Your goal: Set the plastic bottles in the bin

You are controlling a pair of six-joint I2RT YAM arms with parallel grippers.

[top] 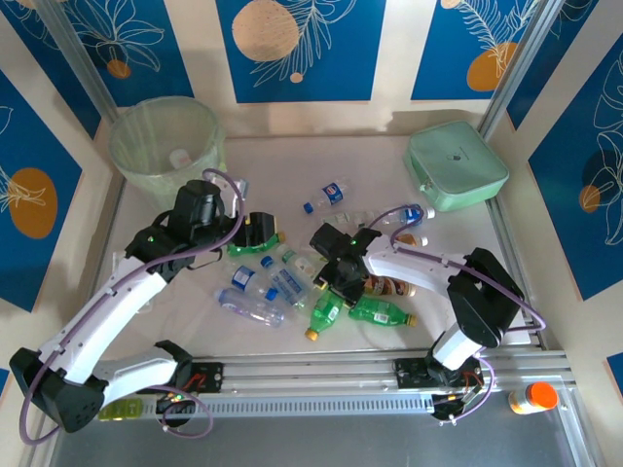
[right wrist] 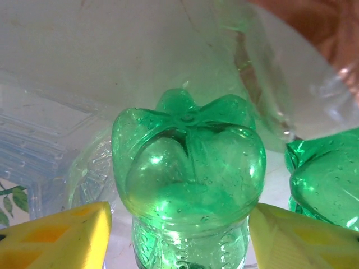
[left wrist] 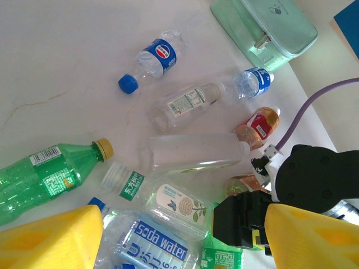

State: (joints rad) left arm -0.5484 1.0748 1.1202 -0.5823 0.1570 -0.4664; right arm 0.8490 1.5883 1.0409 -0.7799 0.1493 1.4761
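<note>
Several crushed plastic bottles lie in a heap mid-table. My right gripper (top: 336, 287) is low over a green bottle (top: 326, 311). In the right wrist view that bottle's base (right wrist: 188, 162) stands between the yellow fingers (right wrist: 67, 235), with a thin gap on the left side; the gripper (right wrist: 179, 235) is open. My left gripper (top: 261, 232) hovers open over a clear soda-water bottle (left wrist: 151, 241), holding nothing; another green bottle (left wrist: 45, 174) lies to its left. The bin (top: 165, 146), lined with a pale green bag, stands at the back left.
A mint-green case (top: 456, 165) lies at the back right. An orange-capped bottle (top: 533, 397) sits beyond the front rail at the right. Blue-labelled bottles (top: 326, 195) lie scattered between heap and case. The right arm's black gripper body (left wrist: 247, 218) is close to my left fingers.
</note>
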